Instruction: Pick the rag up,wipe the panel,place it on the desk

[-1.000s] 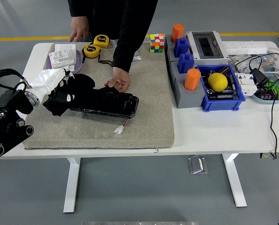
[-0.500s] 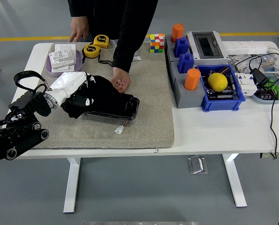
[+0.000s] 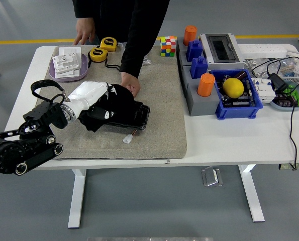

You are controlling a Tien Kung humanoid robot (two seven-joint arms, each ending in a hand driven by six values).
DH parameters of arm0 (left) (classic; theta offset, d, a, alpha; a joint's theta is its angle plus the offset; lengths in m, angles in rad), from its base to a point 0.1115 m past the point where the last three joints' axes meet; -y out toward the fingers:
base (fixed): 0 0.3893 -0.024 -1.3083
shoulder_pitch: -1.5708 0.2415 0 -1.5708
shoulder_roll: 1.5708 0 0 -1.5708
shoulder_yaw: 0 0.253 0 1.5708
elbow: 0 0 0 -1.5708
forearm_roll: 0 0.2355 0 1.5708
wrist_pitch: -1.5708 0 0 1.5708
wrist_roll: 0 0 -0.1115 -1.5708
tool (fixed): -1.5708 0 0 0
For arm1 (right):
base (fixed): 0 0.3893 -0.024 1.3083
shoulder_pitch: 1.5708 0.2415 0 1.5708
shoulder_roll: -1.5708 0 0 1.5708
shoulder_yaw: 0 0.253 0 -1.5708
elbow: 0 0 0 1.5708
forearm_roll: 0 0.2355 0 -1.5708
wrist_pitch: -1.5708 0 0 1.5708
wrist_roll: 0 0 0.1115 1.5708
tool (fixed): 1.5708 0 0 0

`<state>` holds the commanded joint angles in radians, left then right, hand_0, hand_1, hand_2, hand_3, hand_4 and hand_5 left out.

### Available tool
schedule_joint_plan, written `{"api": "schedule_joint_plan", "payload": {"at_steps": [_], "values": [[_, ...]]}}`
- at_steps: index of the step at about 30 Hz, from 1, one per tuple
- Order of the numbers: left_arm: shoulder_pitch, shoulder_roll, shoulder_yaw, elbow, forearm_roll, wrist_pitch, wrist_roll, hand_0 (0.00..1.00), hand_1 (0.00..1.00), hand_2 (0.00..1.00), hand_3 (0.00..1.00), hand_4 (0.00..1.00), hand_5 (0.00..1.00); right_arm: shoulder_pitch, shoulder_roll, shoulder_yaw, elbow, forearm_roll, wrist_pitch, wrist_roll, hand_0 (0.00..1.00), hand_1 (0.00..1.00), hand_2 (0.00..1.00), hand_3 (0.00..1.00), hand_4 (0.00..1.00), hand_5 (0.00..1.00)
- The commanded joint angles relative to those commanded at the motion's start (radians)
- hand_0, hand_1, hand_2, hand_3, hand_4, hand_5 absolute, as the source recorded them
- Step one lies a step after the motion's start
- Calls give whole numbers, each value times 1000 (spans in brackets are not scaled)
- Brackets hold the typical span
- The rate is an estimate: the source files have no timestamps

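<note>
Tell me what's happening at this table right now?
The robot's left hand presses a black rag onto a black panel lying on a grey mat, wiping it. A person at the far side steadies the panel's far edge with one hand and rests the other hand on the table. The rag covers most of the panel's left part. The right arm is out of view.

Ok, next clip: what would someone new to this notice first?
Probably the left hand, white against its black arm, pressing a black rag onto the dark panel on the mat. Just behind, a person's hand rests at the panel's far edge. To the right, the yellow ball in a blue bin stands out.
</note>
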<state>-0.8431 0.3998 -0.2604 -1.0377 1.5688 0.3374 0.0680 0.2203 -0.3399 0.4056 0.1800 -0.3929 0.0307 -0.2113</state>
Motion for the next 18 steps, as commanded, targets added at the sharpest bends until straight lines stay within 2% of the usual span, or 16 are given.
{"api": "schedule_joint_plan", "payload": {"at_steps": [18], "values": [[-27,-41,49,-61,5,1,22,249,191,333,554,706,8,0,-1,28,0,-35,3,-12,782,721,721,668,998,528]]}}
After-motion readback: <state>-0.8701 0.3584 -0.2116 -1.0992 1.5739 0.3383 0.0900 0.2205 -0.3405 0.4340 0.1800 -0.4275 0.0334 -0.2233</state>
